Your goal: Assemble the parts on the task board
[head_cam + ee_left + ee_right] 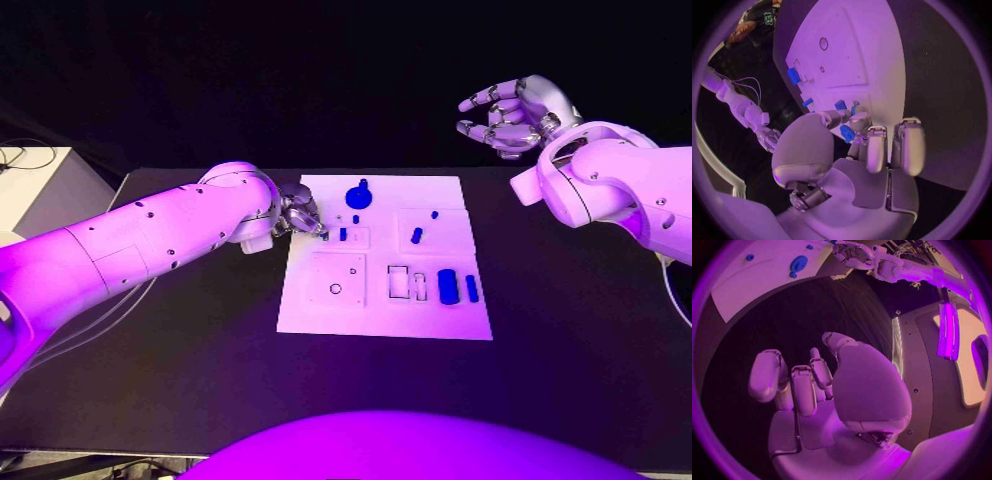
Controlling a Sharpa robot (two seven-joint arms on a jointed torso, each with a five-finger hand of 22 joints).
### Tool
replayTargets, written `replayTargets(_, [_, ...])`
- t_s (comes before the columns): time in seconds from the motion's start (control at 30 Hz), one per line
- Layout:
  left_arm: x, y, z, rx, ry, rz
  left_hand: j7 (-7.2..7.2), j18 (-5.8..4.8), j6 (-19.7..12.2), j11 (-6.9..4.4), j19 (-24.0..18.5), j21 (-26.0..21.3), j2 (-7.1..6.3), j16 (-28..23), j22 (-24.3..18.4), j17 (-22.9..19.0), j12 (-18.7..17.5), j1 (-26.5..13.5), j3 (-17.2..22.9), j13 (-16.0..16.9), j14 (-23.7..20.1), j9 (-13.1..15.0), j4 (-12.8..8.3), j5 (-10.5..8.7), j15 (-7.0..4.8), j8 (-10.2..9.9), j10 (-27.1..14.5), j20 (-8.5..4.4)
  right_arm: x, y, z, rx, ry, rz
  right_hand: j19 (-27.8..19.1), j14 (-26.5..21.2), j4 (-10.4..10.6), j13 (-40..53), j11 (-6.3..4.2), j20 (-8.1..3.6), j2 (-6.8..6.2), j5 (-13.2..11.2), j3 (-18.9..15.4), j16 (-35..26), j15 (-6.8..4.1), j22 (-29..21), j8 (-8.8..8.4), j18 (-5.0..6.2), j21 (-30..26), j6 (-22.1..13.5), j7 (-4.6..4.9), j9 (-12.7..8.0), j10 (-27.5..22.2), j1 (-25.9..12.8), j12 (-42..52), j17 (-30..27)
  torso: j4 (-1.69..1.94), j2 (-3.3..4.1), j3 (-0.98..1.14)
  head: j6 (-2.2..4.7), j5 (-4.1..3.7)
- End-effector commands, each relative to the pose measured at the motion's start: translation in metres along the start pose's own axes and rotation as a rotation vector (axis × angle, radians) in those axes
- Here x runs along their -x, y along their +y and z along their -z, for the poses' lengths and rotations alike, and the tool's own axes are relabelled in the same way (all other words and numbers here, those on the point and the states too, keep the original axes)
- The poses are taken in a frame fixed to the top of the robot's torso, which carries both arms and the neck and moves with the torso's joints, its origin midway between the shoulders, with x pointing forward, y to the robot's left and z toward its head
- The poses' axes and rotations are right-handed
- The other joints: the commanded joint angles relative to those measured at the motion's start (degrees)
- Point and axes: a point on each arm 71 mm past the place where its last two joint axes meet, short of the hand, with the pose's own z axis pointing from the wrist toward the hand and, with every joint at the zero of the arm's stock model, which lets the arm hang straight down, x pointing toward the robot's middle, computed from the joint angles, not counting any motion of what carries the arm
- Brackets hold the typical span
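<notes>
The white task board (382, 310) lies in the middle of the black table. My left hand (302, 220) is at the board's left edge and pinches a small blue part (847, 133) between thumb and finger, close to two small blue pegs (342, 234) on the board. A large round blue part (359, 195) sits near the far edge, also seen from the right wrist (798, 263). An oblong blue part (447, 285) and a thin blue bar (472, 288) lie at the near right. My right hand (512, 112) hangs raised beyond the table's far right corner, fingers loosely bent, holding nothing.
Two more small blue parts (417, 236) lie on the board's right half. Square recesses and a round hole (335, 289) mark the near left of the board. A white box (36, 180) stands off the table's left side.
</notes>
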Motion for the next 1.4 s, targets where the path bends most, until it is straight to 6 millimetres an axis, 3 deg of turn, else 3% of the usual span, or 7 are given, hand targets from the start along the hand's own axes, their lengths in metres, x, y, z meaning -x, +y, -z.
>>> replayTargets(0.03, [-0.0017, -0.0019, -0.0001, -0.009, 0.016, -0.006, -0.34, -0.97, 0.0, -0.08, 0.9, 0.3, 0.38, 0.2, 4.3, 15.1, -0.4, 0.0, 10.1, -0.1, 6.0, -0.1, -9.9, 0.15, -0.44, 0.3, 0.3, -0.48, -0.0015, 0.0012, -0.0001, 0.012, 0.015, 0.004, -0.3, 3.5, 0.0, -0.1, 0.02, -0.03, 0.04, 0.2, 0.2, -0.3, -0.04, -0.1, 0.35, 0.53, -0.3, -0.5, -0.13, -0.1, -0.1, -0.7, -0.2, 5.0, -0.02, 0.01, 0.01, 0.0, 0.03])
replayTargets(1.4, [-0.004, -0.0001, -0.0026, 0.004, 0.023, -0.016, -0.33, -0.97, 0.1, -0.08, 0.9, 0.3, 0.38, 0.2, 4.3, 15.1, -0.6, -0.1, 10.2, -0.2, 6.0, -0.2, -10.1, 0.26, -0.44, 0.2, 0.3, -0.49, -0.0017, 0.0014, 0.0, 0.012, 0.015, 0.004, -0.3, 3.5, 0.0, -0.1, 0.02, -0.03, 0.04, 0.2, 0.2, -0.3, -0.04, -0.1, 0.35, 0.53, -0.3, -0.5, -0.13, -0.1, -0.1, -0.7, -0.2, 5.0, -0.07, 0.03, 0.01, 0.0, -0.02])
